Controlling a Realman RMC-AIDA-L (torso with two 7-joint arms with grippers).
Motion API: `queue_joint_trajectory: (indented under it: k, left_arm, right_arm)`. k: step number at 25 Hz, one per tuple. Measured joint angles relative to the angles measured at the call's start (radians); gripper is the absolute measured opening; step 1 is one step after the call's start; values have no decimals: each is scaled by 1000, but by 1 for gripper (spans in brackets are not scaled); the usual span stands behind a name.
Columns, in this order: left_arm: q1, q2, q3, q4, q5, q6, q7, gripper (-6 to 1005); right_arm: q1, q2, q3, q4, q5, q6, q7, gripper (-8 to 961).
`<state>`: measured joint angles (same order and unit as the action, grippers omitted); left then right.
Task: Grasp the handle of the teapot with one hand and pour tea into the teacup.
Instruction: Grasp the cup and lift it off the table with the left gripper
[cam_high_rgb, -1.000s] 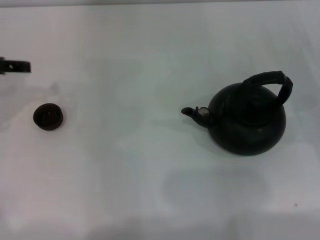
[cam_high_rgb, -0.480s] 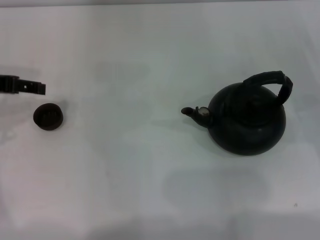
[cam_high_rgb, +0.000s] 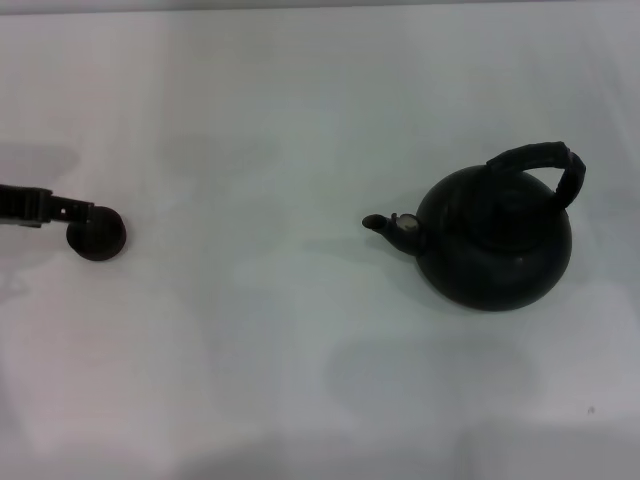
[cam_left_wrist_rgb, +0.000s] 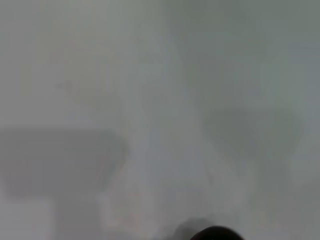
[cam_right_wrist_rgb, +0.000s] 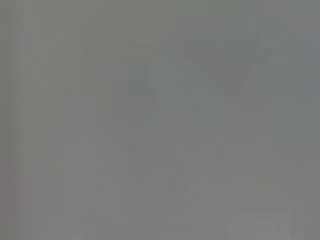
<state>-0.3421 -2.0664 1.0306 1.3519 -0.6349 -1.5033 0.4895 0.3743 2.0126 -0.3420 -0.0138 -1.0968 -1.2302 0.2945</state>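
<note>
Overlapping teacup (cam_high_rgb: 99, 238): left tool (cam_high_rgb: 72, 211).

Light fell bright and even on the white bench (cam_high_rgb: 300, 100), washing it nearly featureless. Soft, faint shadows lay beside the teapot (cam_high_rgb: 495, 240). Both wrist views were hazy grey, perhaps out of focus, showing only dim smudges.

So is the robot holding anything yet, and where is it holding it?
Cannot tell. The left gripper reaches over the teacup, but a grip can't be made out. The teapot stands alone, its handle untouched.
</note>
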Motion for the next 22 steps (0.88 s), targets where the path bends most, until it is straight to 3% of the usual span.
queue_joint_trajectory:
  k: [22]
  left_arm:
    - [-109,0,-1,-184,46,48,24,871]
  right_arm:
    - [-8,0,5,9,0,-8,-1,872]
